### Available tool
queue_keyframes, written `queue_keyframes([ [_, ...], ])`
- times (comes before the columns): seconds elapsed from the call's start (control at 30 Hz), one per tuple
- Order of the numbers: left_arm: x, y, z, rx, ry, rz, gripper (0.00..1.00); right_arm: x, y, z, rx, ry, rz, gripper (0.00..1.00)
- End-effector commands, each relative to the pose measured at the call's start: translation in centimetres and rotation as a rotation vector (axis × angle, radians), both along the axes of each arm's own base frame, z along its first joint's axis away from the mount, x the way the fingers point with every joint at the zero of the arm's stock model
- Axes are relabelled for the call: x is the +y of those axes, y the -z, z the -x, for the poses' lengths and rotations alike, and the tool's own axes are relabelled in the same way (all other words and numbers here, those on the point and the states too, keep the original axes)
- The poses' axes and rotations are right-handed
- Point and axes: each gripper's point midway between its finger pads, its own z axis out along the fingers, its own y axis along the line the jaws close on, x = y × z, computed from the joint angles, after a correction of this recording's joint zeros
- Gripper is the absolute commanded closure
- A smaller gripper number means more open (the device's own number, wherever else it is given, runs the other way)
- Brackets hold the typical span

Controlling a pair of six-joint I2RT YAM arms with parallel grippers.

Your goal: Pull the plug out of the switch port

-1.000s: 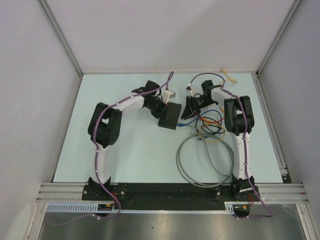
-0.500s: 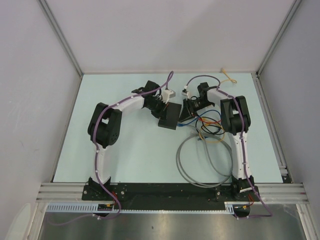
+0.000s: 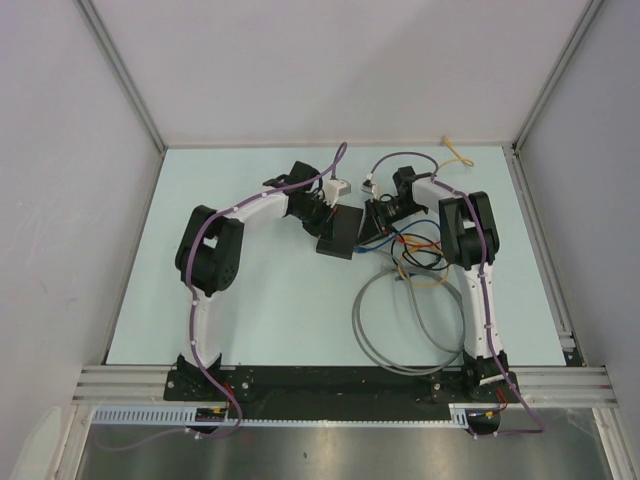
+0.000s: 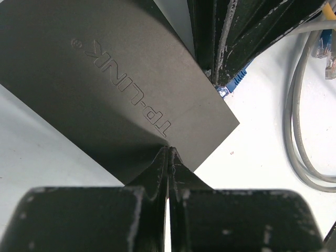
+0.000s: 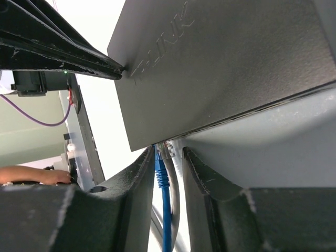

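— The small clear plug (image 5: 164, 147) on the blue cable (image 5: 166, 220): where does it sit?

— Right between the fingertips of the right gripper (image 5: 168, 156), seated in the socket edge of the flat matte-black rectangular switch (image 4: 115, 79). I count one switch and two grippers. Two cables pass between those fingers: the blue one and a thin grey cable (image 5: 175, 181) just beside it.

— How far apart are those fingers?

— Only narrowly, one on each side of the plug and both cables. Whether the pads actually press on the plug I cannot tell.

— And the left gripper (image 4: 168, 153)?

— Its fingers are pressed together with nothing between them. Their tips touch the switch on its lettered top face, in from the edge.

— Which way does the switch lie?

— Flat on the pale table (image 3: 260, 300), lettered face up, between the two hands. From above, its long axis runs roughly from the arms' bases toward the far wall, a little slanted. The socket edge faces the right gripper, away from the left one.
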Motion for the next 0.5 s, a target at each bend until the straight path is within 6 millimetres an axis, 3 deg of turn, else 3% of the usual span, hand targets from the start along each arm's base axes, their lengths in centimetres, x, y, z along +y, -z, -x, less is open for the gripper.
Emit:
queue_keyframes([
  [0.0, 2.91, 4.37, 1.51, 0.061, -0.034, -0.170, 1.00, -0.08, 2.33, 0.11, -0.020, -0.030, 0.056, 0.69],
  [0.3, 2.79, 4.46, 1.49, 0.062, -0.033, -0.168, 1.00, 0.26, 2.60, 0.23, -0.020, -0.039, 0.067, 0.76],
  [0.37, 2.84, 4.58, 1.53, 0.063, -0.032, -0.171, 1.00, 0.12, 2.65, 0.20, -0.022, -0.038, 0.074, 0.92],
  [0.47, 2.77, 4.49, 1.42, 0.060, -0.034, -0.169, 1.00, 0.03, 2.60, 0.37, -0.022, -0.040, 0.078, 1.00],
])
